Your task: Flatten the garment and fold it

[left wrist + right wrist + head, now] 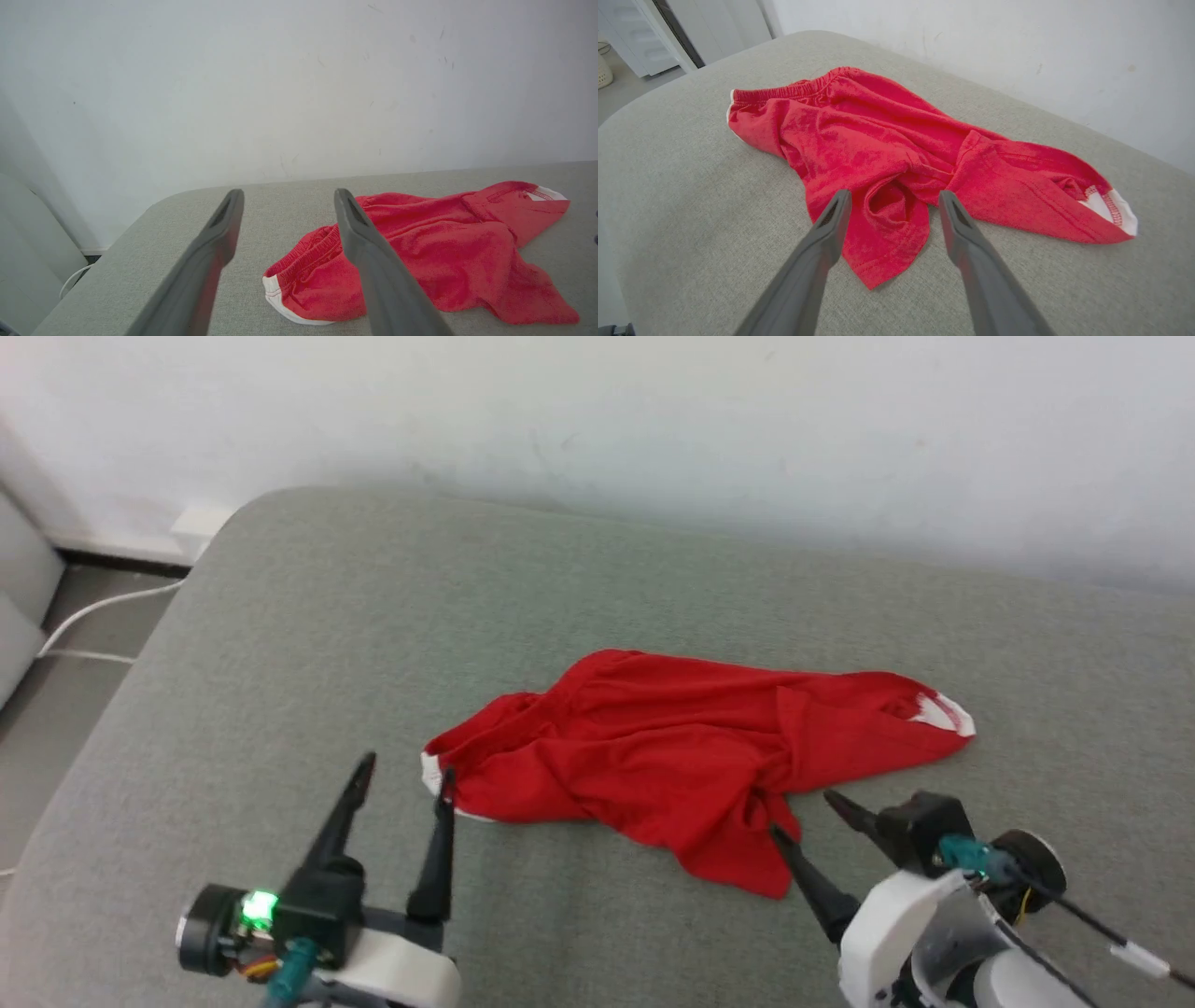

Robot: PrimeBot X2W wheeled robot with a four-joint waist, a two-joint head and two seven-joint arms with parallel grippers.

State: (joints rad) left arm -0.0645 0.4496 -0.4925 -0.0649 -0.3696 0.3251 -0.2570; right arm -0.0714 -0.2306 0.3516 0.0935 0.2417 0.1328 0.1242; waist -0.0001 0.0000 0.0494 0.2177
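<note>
The crumpled pair of bright red, thin-fabric shorts (pixel 691 756) is lying in a rumpled heap near the middle of the wide grey-green upholstered surface (pixel 280 644), not flattened at all. It's stretching across from the robot's left to its right. The gathered elastic waistband end with a bit of white trim is sitting on the left, and a leg opening with white edging is poking out at the far right. One pointed red flap is hanging toward the robot at the front.

The left gripper (pixel 408 767) is hovering just off the waistband corner with its two long dark fingers spread wide and nothing between them. Its right-hand finger is looking like it's right at the white trim, but I can't tell if it's actually touching.

The right gripper (pixel 803 813) is also gaping wide and holding nothing. In the right wrist view it's pointing at that front flap, with the cloth showing between the fingertips beyond them.

A plain white wall (pixel 653 429) is running along behind, and a white cable (pixel 93 607) is trailing on the floor off to the left.
</note>
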